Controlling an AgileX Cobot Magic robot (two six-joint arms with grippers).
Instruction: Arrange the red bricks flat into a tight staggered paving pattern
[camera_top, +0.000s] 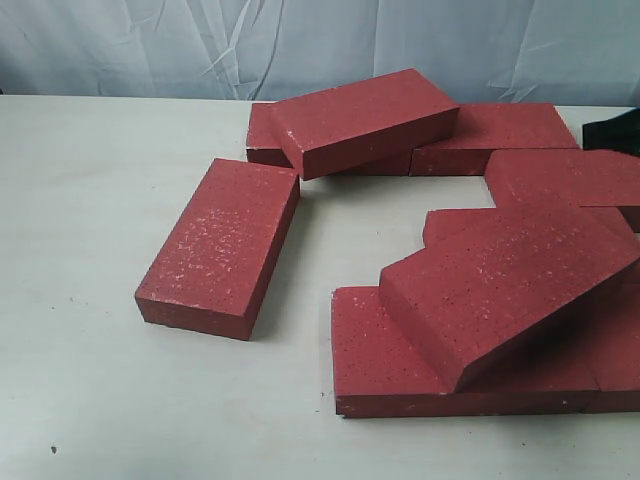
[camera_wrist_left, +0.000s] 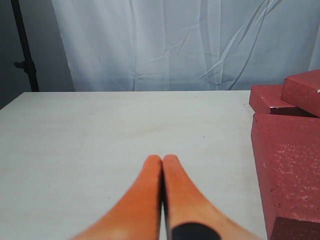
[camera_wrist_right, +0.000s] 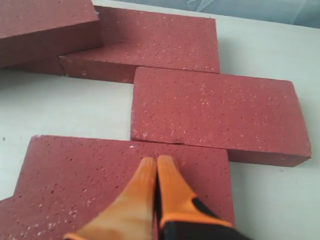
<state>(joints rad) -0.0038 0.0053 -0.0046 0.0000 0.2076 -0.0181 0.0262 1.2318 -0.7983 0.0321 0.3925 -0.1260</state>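
Nearest us, at the front right of the table (camera_top: 90, 400), a flat brick (camera_top: 385, 375) bears a tilted brick (camera_top: 500, 285), whose low corner rests on it while its far end rides up on others behind. The right gripper (camera_wrist_right: 157, 162) hangs over the rough face of a brick (camera_wrist_right: 100, 190) on that side, fingers pressed together with nothing between them. We cannot tell whether the tips touch it. Farther left, apart from the heap, a lone brick (camera_top: 220, 245) lies flat and askew. The left gripper (camera_wrist_left: 162, 161), also clenched on nothing, hovers over bare table beside what we take to be that one. At the back, a top brick (camera_top: 365, 120) sits crooked across a back row (camera_top: 500, 130) laid flat near the far edge, before a pale curtain (camera_top: 150, 40). We judge these bricks heavy, rigid and gritty. They should not slip easily between the fingers, yet their weight would twist them out of an off-centre hold, and a dropped corner could chip. We would open the fingers and grip across the two long sides at mid-length, or simply push the flat ones along the table by a side face. The tilted ones want taking by their raised, free end first.
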